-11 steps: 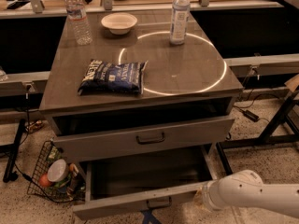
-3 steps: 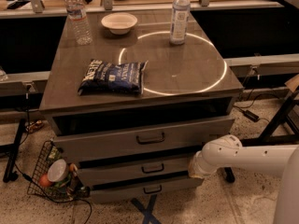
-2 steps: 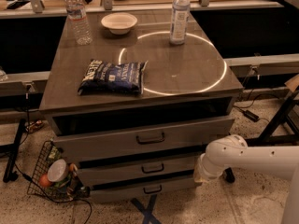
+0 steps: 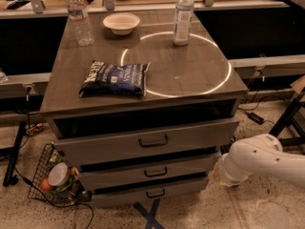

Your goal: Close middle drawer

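The middle drawer is a low grey front with a small black bar handle. It sits pushed in between the taller top drawer and the bottom drawer, its front about in line with theirs. My white arm reaches in from the right, low to the floor. My gripper is at the arm's end, just off the right end of the middle drawer's front and mostly hidden by the wrist.
On the cabinet top lie a blue chip bag, a white bowl and two water bottles. A wire basket stands on the floor at left. Blue tape cross in front. Black stand legs at right.
The middle drawer, pulled far out 3.7 s ago, is now pushed in. Over the last second my arm has drawn back a little to the right, away from the drawer fronts.
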Available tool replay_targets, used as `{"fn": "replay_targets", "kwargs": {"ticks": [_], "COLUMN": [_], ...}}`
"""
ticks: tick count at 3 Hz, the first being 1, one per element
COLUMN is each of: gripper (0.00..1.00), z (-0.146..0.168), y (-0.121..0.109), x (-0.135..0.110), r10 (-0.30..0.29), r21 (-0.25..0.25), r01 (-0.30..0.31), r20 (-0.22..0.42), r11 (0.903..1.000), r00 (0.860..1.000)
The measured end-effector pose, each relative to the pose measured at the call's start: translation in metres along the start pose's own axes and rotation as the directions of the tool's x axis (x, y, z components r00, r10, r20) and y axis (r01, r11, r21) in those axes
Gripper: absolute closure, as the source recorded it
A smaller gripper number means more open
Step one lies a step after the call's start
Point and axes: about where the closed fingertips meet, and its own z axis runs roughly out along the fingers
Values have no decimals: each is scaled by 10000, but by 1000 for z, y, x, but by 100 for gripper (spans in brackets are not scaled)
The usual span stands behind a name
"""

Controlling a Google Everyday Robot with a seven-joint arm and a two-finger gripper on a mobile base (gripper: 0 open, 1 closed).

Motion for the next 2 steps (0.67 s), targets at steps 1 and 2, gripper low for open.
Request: {"fn": "replay_targets", "kwargs": {"ticks": [1,2], "gripper": [100,100], "z": [-29,-29], "y": [-4,-4], "x": [5,5], "r10": [117,117], "r21": [396,395], "r01": [-113,-113], "r20": [-96,-95], "r11": [9992,9992], "r00": [9999,9999]}}
